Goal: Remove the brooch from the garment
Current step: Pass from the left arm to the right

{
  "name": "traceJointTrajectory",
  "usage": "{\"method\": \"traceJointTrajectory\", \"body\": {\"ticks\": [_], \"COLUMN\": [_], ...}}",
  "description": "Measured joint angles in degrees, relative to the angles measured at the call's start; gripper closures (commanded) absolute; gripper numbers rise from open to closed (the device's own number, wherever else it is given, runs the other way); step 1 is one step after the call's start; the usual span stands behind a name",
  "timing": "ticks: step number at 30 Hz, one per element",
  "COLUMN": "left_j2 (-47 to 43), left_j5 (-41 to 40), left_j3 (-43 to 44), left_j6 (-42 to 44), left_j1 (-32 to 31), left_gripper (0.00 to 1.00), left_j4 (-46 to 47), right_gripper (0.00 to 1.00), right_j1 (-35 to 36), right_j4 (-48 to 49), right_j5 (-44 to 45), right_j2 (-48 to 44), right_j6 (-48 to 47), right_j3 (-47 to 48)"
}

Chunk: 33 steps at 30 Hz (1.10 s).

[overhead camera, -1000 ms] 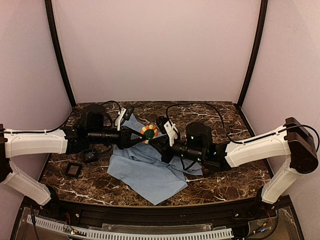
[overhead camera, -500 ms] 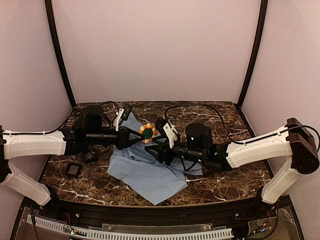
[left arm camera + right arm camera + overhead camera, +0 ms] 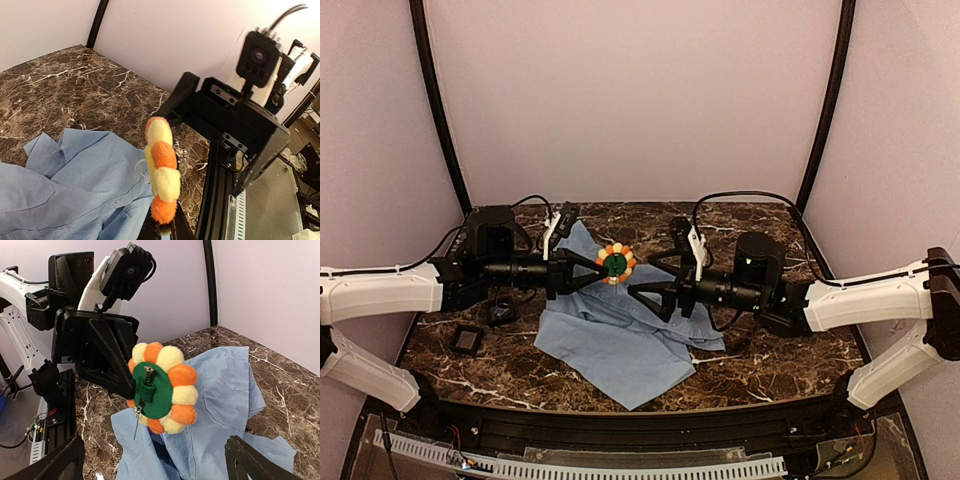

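Found drawn back to the right and let go since a second ago: right gripper [image 3: 645, 278], jaws wide, holding nothing. Noted left gripper [image 3: 592, 272] clenched on the small flower-shaped orange-and-yellow pompom brooch [image 3: 614, 263], raised just above the large light blue thin-fabric shirt [image 3: 610, 340]. Judged free of the cloth. Stands upright at the left gripper, green face turned toward the right gripper, directly ahead of it.

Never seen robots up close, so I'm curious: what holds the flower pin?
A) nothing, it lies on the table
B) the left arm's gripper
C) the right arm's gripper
B: the left gripper is shut on the brooch above the garment; the right gripper stands open, apart from it.
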Motion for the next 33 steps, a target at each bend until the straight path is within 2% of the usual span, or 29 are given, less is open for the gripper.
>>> {"method": "traceJointTrajectory", "body": {"ticks": [4, 12, 23, 33], "left_j2": [0.87, 4.26, 4.42, 4.52], "left_j5": [3.91, 8.52, 10.25, 10.60], "left_j3": [0.00, 0.02, 0.07, 0.20], "left_j6": [-0.02, 0.00, -0.02, -0.02], "left_j1": [0.00, -0.46, -0.74, -0.74], "left_gripper": [0.99, 0.99, 0.99, 0.99], "left_j4": [1.73, 2.23, 2.19, 2.23], "right_gripper": [0.14, 0.55, 0.74, 0.80], "right_j1": [-4.13, -7.63, -7.82, -8.20], "right_j4": [3.80, 11.10, 13.31, 13.35], "right_j5": [-8.96, -22.25, -27.58, -28.59], "right_j2": [0.24, 4.09, 8.09, 9.64], "right_j6": [2.36, 7.67, 9.92, 10.47], "right_j3": [-1.38, -1.55, -0.46, 1.03]}}
